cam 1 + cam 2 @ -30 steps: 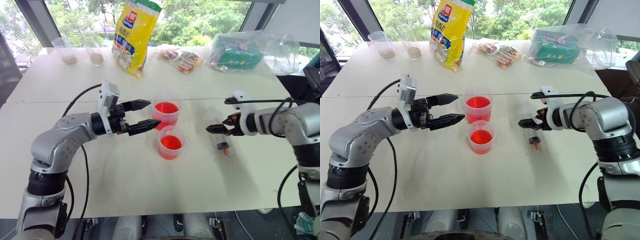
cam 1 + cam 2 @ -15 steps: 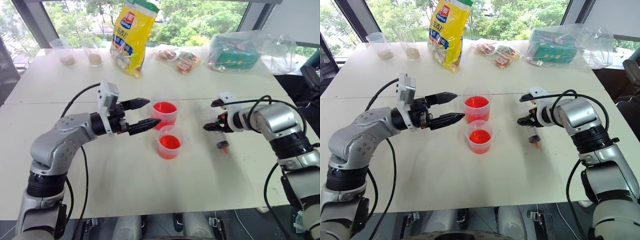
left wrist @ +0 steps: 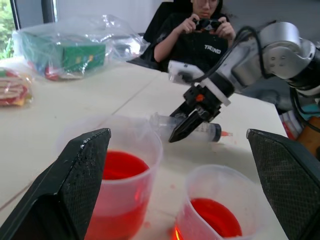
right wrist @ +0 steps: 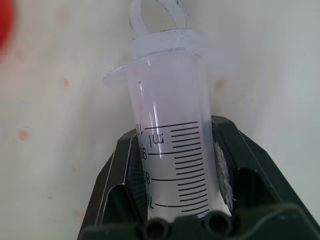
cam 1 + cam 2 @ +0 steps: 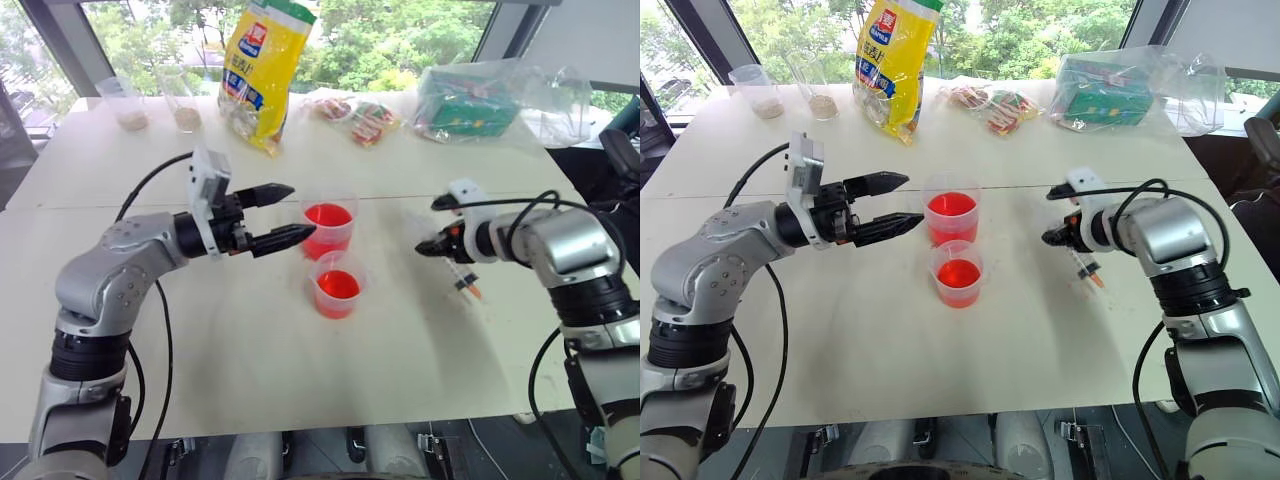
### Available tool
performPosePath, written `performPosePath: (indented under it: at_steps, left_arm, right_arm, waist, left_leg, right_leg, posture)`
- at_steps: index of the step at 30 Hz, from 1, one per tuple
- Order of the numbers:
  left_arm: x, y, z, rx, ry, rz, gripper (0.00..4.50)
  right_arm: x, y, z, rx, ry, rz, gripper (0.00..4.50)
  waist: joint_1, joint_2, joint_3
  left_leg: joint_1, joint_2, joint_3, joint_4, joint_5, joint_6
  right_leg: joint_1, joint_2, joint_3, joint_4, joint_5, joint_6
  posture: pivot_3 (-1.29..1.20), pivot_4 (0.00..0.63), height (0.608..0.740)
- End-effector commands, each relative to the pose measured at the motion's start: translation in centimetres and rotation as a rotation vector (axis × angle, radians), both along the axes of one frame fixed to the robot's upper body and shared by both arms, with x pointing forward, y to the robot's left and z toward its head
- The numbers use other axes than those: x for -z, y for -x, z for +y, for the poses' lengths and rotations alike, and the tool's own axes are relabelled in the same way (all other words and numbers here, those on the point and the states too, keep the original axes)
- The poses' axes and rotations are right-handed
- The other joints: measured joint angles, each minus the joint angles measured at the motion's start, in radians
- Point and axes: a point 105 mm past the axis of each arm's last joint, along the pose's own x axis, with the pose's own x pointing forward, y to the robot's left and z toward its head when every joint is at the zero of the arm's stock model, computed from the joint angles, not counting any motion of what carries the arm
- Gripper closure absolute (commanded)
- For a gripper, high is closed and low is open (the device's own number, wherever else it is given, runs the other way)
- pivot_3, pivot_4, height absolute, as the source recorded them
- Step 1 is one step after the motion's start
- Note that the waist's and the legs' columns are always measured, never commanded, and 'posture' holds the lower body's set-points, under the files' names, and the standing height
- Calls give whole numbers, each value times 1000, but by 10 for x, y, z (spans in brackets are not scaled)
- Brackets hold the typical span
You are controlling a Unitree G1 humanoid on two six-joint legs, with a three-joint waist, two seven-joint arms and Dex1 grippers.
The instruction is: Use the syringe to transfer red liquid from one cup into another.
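Syringe: one, gripped; red-liquid cups: two.

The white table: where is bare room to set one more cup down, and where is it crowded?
The white table is bare along its near edge, in front of the two clear plastic cups of red liquid, and between those cups and the far row. The far edge is crowded: yellow bag, snack packets, green box in clear plastic.
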Motion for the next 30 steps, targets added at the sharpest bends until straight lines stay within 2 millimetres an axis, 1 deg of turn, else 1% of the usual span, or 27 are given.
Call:
performPosePath:
  at_steps: [1,4,6,8,11,13,15,19,20,22,26,30]
  left_arm:
    - [-21,-1,2,3,35,-65,0]
    - [-30,-5,4,5,54,-66,0]
    - [-33,-8,5,5,50,-73,0]
    - [-36,-10,7,4,48,-78,0]
    - [-41,-13,10,-4,42,-90,0]
    - [-42,-13,13,-9,30,-96,0]
    - [-43,-13,17,-18,25,-100,0]
    - [-47,-13,19,-28,21,-110,0]
    - [-48,-14,19,-29,22,-112,0]
    - [-50,-14,19,-31,23,-115,0]
    - [-53,-14,16,-27,22,-125,0]
    - [-57,-17,11,-13,31,-128,0]
  right_arm:
    - [-82,4,19,-91,-165,-367,3099]
    - [-129,12,38,-164,-334,-591,3099]
    - [-150,22,55,-239,-449,-711,3099]
    - [-162,30,68,-300,-545,-781,3099]
    - [-166,36,96,-394,-691,-846,3099]
    - [-163,37,113,-439,-762,-865,3099]
    - [-156,33,127,-452,-785,-882,3099]
    - [-133,23,142,-449,-811,-877,3099]
    - [-125,21,146,-447,-806,-872,3099]
    - [-114,17,150,-443,-795,-871,3099]
    - [-82,9,152,-428,-731,-848,3099]
    - [-61,9,153,-435,-673,-840,3099]
  waist:
    - [-2,0,0]
    - [-4,0,0]
    - [-4,0,0]
    - [-3,0,0]
    - [-4,0,0]
    - [-4,0,0]
    - [-5,0,0]
    - [-3,0,0]
    - [-2,0,0]
    - [-3,0,0]
    - [-5,1,0]
    - [-6,1,0]
  left_leg:
    - [0,0,0,0,0,0]
    - [1,1,0,0,0,0]
    - [1,1,0,0,0,-1]
    - [1,1,0,0,0,-1]
    - [1,1,0,0,0,-1]
    - [1,0,0,0,0,-1]
    - [1,0,0,-1,0,-1]
    - [1,0,0,0,0,-1]
    - [1,0,0,-1,0,-1]
    - [1,0,0,0,0,-1]
    - [1,0,0,-1,0,-1]
    - [1,0,0,-1,1,-1]
  right_leg:
    - [0,0,0,0,0,0]
    - [-1,1,0,2,0,0]
    - [-1,1,0,2,0,0]
    - [0,1,0,2,0,0]
    - [0,0,0,2,0,0]
    - [-1,0,0,2,0,0]
    - [-1,0,0,2,0,0]
    - [0,0,0,2,0,0]
    - [0,0,0,2,0,0]
    - [0,-1,0,2,0,0]
    - [0,-1,0,2,0,0]
    - [-1,0,0,3,0,0]
  posture:
    - [0,150,740]
    - [0,150,740]
    - [0,150,740]
    - [0,150,740]
    - [0,150,740]
    - [0,150,740]
    - [0,150,740]
    - [0,150,740]
    - [0,150,740]
    - [0,150,740]
    - [0,150,740]
    - [0,150,740]
